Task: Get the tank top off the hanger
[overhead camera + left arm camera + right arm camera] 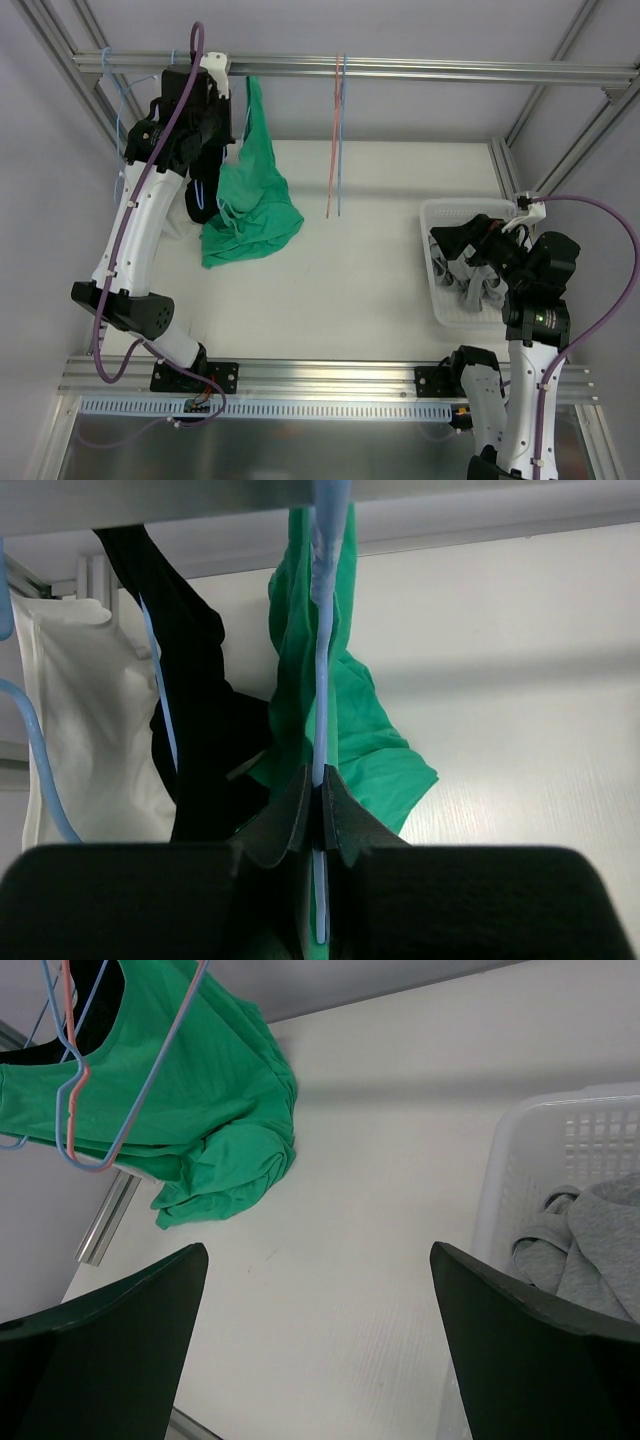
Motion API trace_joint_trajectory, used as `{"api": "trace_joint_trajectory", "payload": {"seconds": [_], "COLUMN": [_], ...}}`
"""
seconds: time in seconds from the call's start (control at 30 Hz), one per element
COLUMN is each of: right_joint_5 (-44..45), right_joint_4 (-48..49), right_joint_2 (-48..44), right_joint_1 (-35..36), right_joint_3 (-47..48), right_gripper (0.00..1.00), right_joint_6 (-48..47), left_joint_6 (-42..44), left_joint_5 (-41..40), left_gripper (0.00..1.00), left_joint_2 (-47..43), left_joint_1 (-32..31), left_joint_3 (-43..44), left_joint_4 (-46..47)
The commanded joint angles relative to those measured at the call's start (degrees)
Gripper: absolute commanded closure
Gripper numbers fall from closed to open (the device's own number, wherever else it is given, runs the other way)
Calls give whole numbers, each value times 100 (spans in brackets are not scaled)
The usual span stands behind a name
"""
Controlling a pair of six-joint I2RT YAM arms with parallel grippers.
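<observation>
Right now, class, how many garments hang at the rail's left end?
3: a green tank top trailing onto the table, a black garment beside it, and a white garment farthest left. The left arm may hide more.

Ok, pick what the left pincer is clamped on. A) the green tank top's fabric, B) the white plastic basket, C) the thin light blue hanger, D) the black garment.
C: in the left wrist view the left pincer is shut on the thin light blue hanger, while the green tank top hangs behind it.
</observation>
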Motion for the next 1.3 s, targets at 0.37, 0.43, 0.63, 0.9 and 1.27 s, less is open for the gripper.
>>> {"api": "trace_joint_trajectory", "payload": {"seconds": [0.37,0.43,0.63,0.9,1.27], "right_joint_5": [-89,-106,-185,-1274,-846], "right_joint_4": [339,339,418,1348,2149], "right_joint_2": [-120,-128,-120,-32,390], "right_joint_1": [42,33,33,216,1798], "right_joint_3": [-83,-74,-57,-267,-636], "right_gripper": [1,1,0,1,0], "right_joint_6": [22,31,101,644,655], "left_joint_6": [-492,-580,-826,-1133,-1160], "left_joint_5": [255,396,722,1504,2426], "left_gripper": [100,100,100,100,100], "left_joint_2": [-624,-704,-1020,-2118,-3796], "left_joint_1": [8,-1,-1,-10,-54], "left_joint_3": [645,619,251,-1172,-3368], "left_joint_4": [128,128,154,181,251]}}
